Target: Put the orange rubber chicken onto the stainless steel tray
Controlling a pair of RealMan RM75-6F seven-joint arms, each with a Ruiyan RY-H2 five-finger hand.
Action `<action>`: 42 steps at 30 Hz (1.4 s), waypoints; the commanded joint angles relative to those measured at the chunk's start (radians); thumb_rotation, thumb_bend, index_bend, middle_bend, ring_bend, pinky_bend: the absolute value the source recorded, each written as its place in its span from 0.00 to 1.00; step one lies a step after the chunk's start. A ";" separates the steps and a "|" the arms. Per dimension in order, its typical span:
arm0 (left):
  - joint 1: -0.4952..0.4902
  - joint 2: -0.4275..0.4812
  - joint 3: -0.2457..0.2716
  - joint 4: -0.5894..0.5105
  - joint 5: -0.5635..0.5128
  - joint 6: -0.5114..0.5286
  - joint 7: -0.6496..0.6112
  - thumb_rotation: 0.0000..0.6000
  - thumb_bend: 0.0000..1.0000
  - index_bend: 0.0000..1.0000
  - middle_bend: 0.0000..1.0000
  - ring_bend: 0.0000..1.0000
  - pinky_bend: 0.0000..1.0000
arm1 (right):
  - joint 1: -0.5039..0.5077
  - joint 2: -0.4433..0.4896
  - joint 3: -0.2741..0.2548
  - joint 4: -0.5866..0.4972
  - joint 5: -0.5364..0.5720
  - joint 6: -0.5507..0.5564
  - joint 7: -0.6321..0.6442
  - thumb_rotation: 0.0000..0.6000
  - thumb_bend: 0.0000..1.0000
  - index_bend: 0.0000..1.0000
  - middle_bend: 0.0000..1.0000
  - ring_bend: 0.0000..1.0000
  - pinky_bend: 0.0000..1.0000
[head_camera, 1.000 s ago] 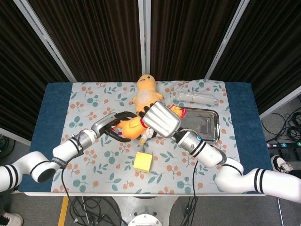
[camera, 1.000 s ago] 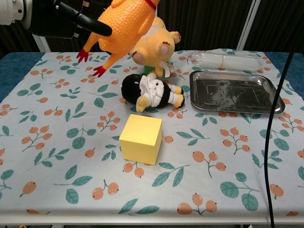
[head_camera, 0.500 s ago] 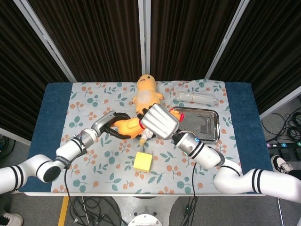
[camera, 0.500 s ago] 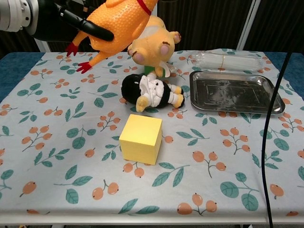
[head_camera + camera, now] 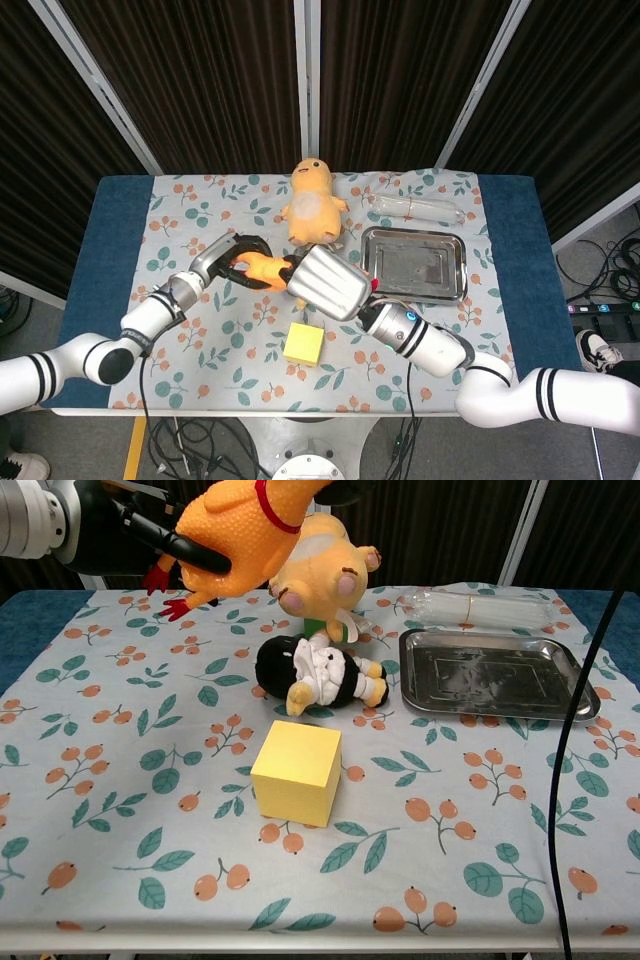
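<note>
Left hand [image 5: 110, 535] grips the orange rubber chicken [image 5: 235, 535] aloft, well apart from the stainless steel tray [image 5: 490, 675]; right hand's [image 5: 322, 283] fingers cannot be told. Soft, light, pliable rubber: hold mid-body.

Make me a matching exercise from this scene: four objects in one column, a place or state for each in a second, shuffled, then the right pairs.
Objects:
1. orange rubber chicken
2. stainless steel tray
3. yellow cube
4. black and white plush

Places or states:
A. lying on the cloth just behind the cube
B. held up off the table by the left hand
C. bare, at the right of the table
D. nearest the table's front edge

Pairs: 1-B, 2-C, 3-D, 4-A
</note>
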 commanded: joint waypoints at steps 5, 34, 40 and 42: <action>0.024 -0.010 -0.030 -0.004 -0.039 0.001 0.027 1.00 0.71 0.94 0.96 0.87 0.98 | 0.001 -0.002 -0.005 0.000 -0.003 0.005 -0.004 1.00 0.21 0.98 0.78 0.74 0.99; 0.155 -0.018 -0.131 -0.034 0.328 -0.065 -0.144 1.00 0.37 0.18 0.12 0.10 0.29 | 0.011 -0.029 0.000 0.109 0.058 -0.002 0.058 1.00 0.21 0.98 0.78 0.75 1.00; 0.152 -0.012 -0.132 -0.032 0.390 -0.083 -0.210 1.00 0.31 0.18 0.12 0.10 0.29 | 0.015 -0.037 -0.005 0.117 0.061 -0.003 0.057 1.00 0.21 0.98 0.78 0.75 1.00; 0.148 -0.011 -0.127 -0.025 0.408 -0.088 -0.225 1.00 0.31 0.18 0.13 0.10 0.29 | 0.016 -0.039 -0.006 0.117 0.059 -0.001 0.060 1.00 0.21 0.98 0.78 0.75 1.00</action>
